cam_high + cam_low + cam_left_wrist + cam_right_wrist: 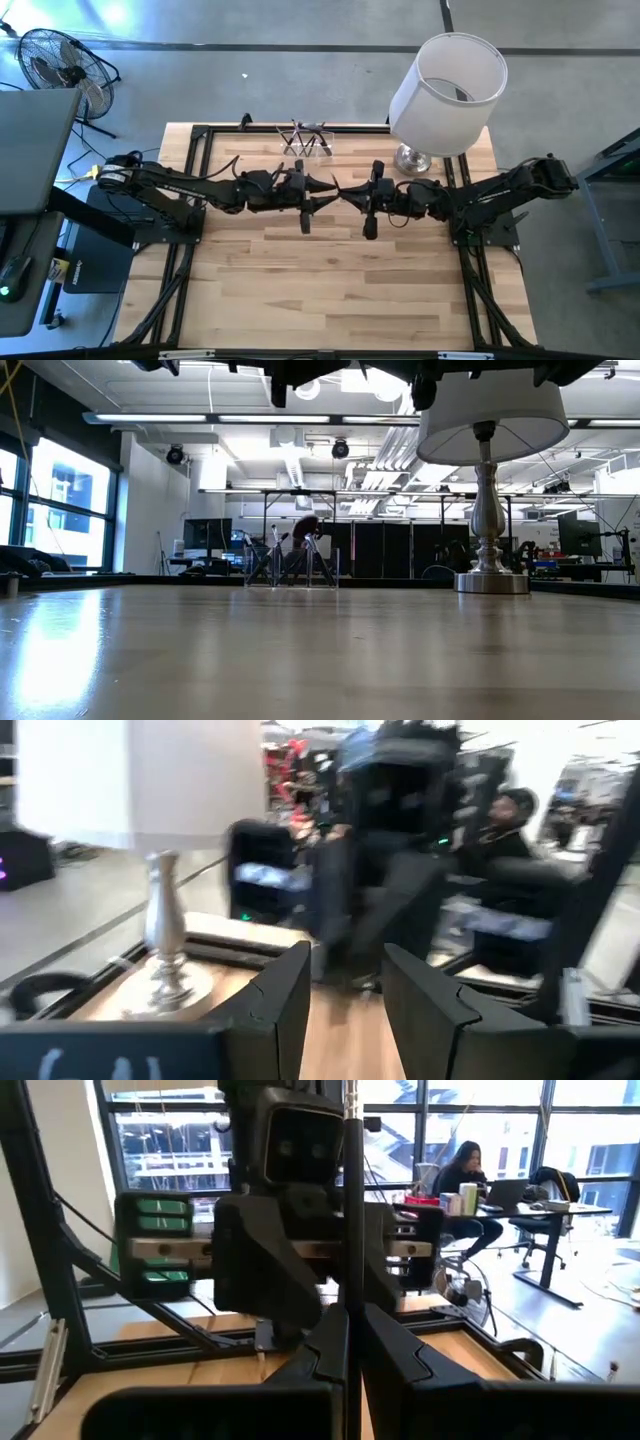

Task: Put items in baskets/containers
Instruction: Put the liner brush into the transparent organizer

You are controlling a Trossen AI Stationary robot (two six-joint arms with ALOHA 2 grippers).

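The clear holder (305, 139) stands near the table's far edge with several dark brushes leaning in it. In the low view the holder (292, 563) shows one fluffy brown head (306, 526) on top. Both arms meet above the table's middle, grippers facing each other. My right gripper (347, 192) (350, 1320) is shut on a slim dark brush (350, 1190). My left gripper (325, 192) (345, 995) is open, just left of the right one; whether it touches the brush I cannot tell. My right gripper pinches the thin brush handle (350, 1285) between its two fingers. The fingers come level from the table's right and lie across the brush. The brush stands upright, rising above the fingers, lifted clear of the table. Its part below the fingers is hidden by them.
A lamp with a big white shade (447, 92) and silver base (491, 581) stands at the far right of the table, close to my right arm. The near half of the wooden table (330, 290) shows bare boards. People sit at desks beyond the table.
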